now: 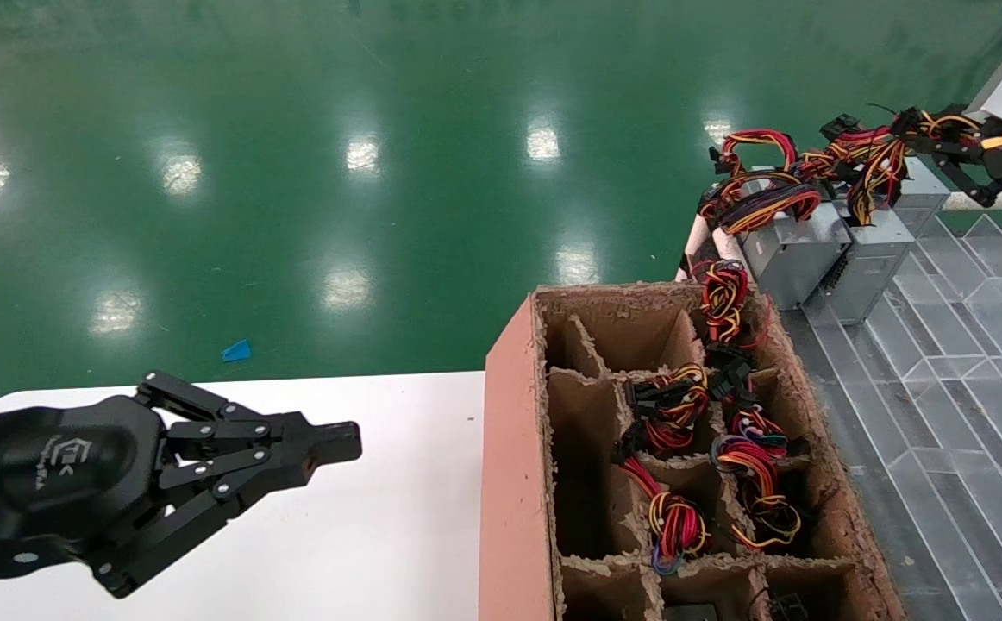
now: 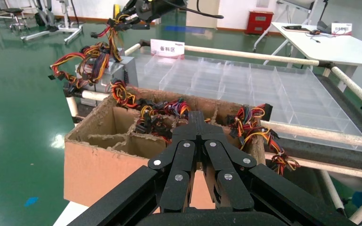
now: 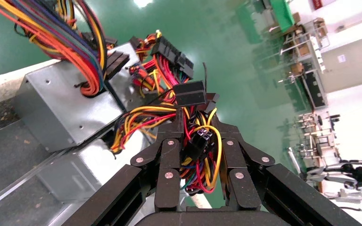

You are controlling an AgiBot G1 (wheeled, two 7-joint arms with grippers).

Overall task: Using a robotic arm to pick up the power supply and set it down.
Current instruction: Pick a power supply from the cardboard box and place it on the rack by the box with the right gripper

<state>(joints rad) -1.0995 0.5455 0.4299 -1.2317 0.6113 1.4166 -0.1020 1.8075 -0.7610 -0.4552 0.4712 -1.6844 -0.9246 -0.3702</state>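
Observation:
My right gripper (image 1: 913, 128) is at the far right, shut on the red, yellow and black wire bundle (image 3: 195, 155) of the power supply (image 1: 873, 257). The bundle fills the space between the fingers. Below the gripper, that grey metal box stands at the far edge of the clear tray rack (image 1: 967, 362), tight against another grey box (image 1: 790, 250). Whether it is off the rack I cannot tell. My left gripper (image 1: 347, 443) hovers over the white table (image 1: 380, 535) at the near left, shut and holding nothing (image 2: 198, 118).
A tall cardboard box (image 1: 510, 448) with compartments stands between table and rack, with several power supplies and wire bundles in its cells. A neighbouring grey box (image 3: 61, 108) with its own wires lies close to my right gripper. Green floor lies beyond.

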